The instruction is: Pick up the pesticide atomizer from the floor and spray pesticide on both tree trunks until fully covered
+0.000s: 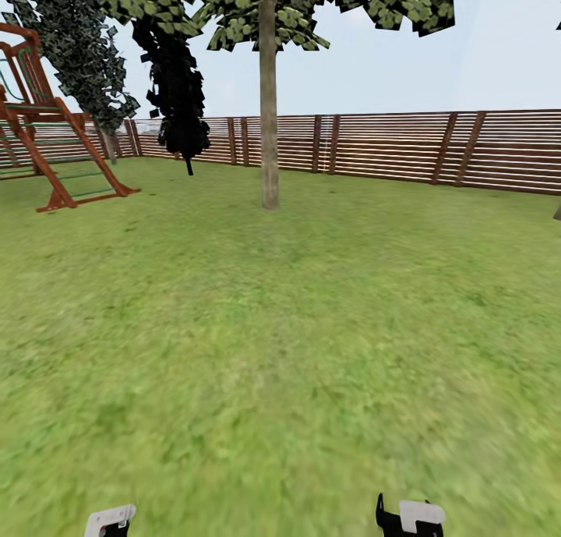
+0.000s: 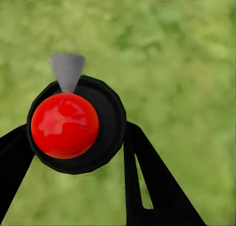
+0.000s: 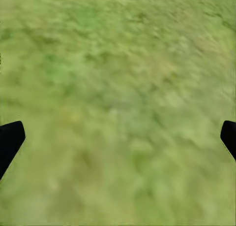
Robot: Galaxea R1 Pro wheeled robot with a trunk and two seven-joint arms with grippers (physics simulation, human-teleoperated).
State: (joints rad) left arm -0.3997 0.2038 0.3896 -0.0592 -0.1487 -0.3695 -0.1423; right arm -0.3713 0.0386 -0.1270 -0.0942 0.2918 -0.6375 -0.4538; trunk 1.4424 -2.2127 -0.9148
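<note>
Pesticide atomizer (image 2: 76, 125), a dark cylindrical bottle with a glossy red top, sits clamped in the left hand (image 2: 73, 152) over green grass (image 1: 280, 350), right hand (image 3: 118, 137) spread empty, while the mottled grey-brown tree trunk (image 1: 269, 116) at twelve o'clock, well apart, looks unsprayed.

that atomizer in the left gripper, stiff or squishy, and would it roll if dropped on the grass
Probably stiff: the pesticide atomizer keeps a clean round outline between the left gripper fingers. Its glossy red top hints at hard, somewhat slippery plastic. Being round, it may roll if laid on its side, though the grass would likely stop it soon.
</note>
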